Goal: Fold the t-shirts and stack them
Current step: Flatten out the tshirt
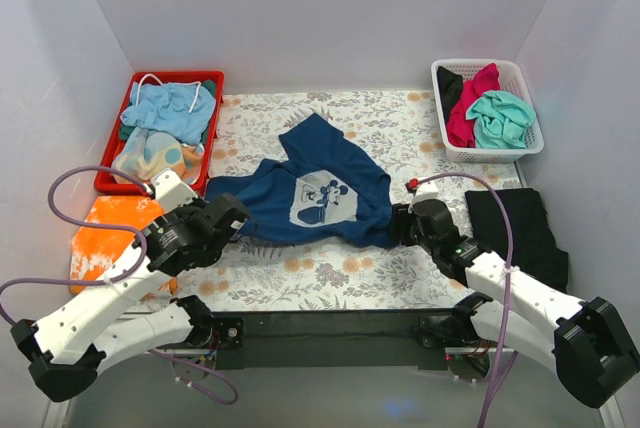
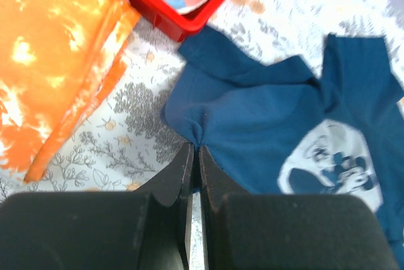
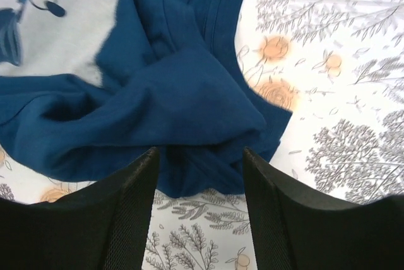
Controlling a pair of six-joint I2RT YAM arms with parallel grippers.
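Observation:
A navy-blue t-shirt point(image 1: 310, 198) with a pale cartoon-mouse print lies crumpled in the middle of the flowered cloth. My left gripper point(image 1: 240, 216) is shut on a pinch of its left edge; in the left wrist view the fabric point(image 2: 265, 112) puckers right at the fingertips point(image 2: 196, 150). My right gripper point(image 1: 395, 223) is open at the shirt's right edge. In the right wrist view a bunched fold of the navy tee point(image 3: 158, 93) lies just ahead of the spread fingers point(image 3: 200, 156), not clamped. A black t-shirt point(image 1: 520, 228) lies flat at the right. Magenta point(image 1: 465, 113) and teal point(image 1: 500, 118) tees fill a basket.
The white basket point(image 1: 480, 64) stands at the back right. A red bin point(image 1: 180, 75) with light-blue and patterned cloths stands at the back left. An orange folded cloth point(image 1: 115, 228) lies beside my left arm. White walls close in the sides and back.

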